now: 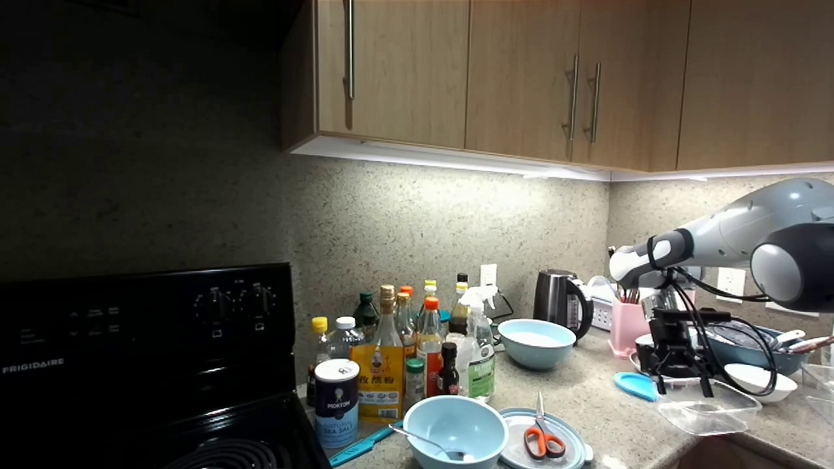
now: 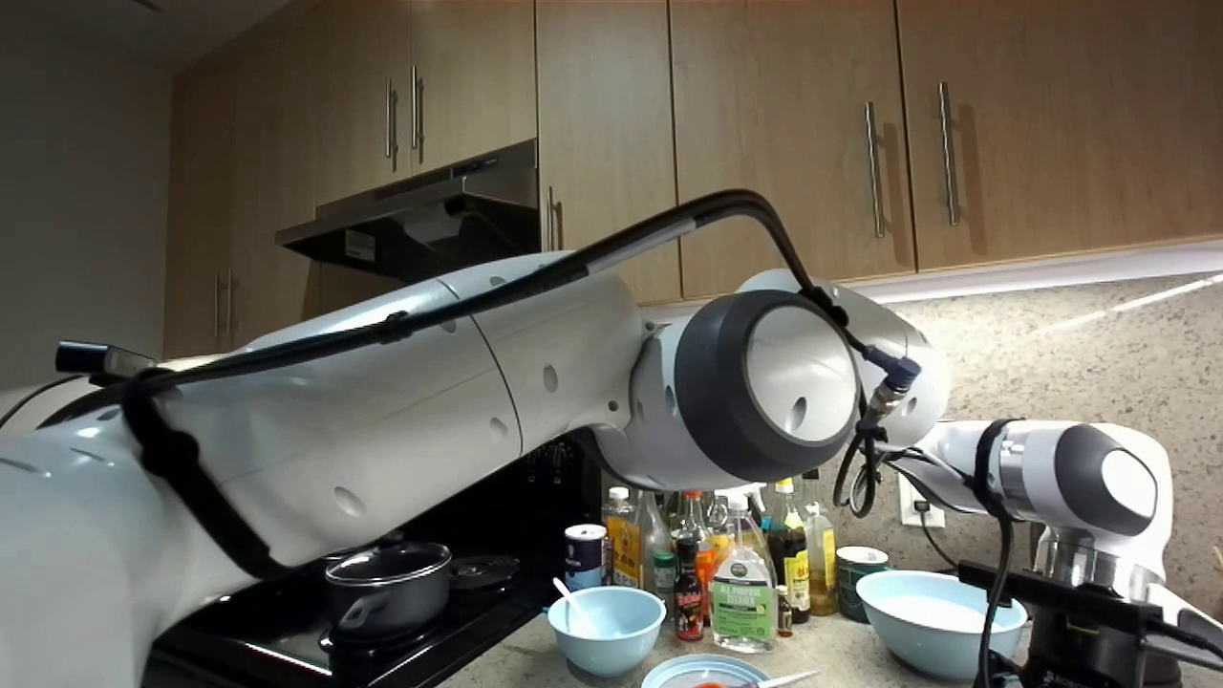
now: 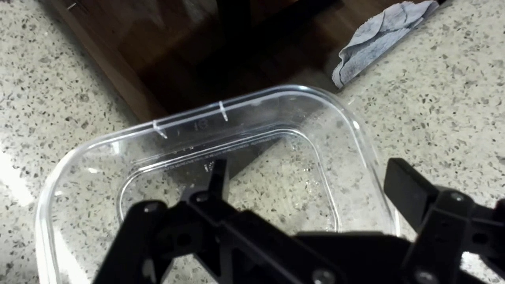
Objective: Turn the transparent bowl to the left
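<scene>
- Best to pinch the side wall of the transparent bowl (image 3: 276, 177) lightly and turn it slowly left; it sits on the counter (image 3: 442, 102), partly past the edge.
- The jaws stand wide apart, holding nothing: one finger (image 3: 217, 179) over the bowl's inside, the other beside its rim.
- It looks clear, round-cornered.

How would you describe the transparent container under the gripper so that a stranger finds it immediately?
Along the counter, in an exterior view, go right from the pink holder to the open gripper. Beneath it sits the transparent container, rectangular with rounded corners. The white bowl near it is opaque, and another clear container lies farther right, cut by the picture's edge.
</scene>
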Robot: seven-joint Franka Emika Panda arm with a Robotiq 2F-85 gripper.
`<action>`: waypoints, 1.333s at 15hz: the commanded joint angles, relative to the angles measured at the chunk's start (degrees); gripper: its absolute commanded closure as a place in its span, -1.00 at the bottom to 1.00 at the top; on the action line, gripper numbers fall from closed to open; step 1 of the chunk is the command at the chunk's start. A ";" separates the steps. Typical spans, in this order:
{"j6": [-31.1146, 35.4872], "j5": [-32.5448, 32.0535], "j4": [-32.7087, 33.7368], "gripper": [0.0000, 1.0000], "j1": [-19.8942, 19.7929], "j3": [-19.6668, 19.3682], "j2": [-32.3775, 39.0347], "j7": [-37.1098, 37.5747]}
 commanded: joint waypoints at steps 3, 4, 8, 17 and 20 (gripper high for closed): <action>0.17 -0.14 0.07 -1.00 0.05 0.21 -0.02 -1.08; -0.13 -0.43 0.41 -1.00 0.21 0.35 0.11 -1.86; -0.15 -1.89 0.99 -1.00 2.73 0.22 -0.16 -2.92; -2.42 -3.29 4.84 -1.00 5.16 0.05 3.20 -4.17; -3.62 -3.40 6.37 -0.96 4.86 -0.12 4.81 -5.70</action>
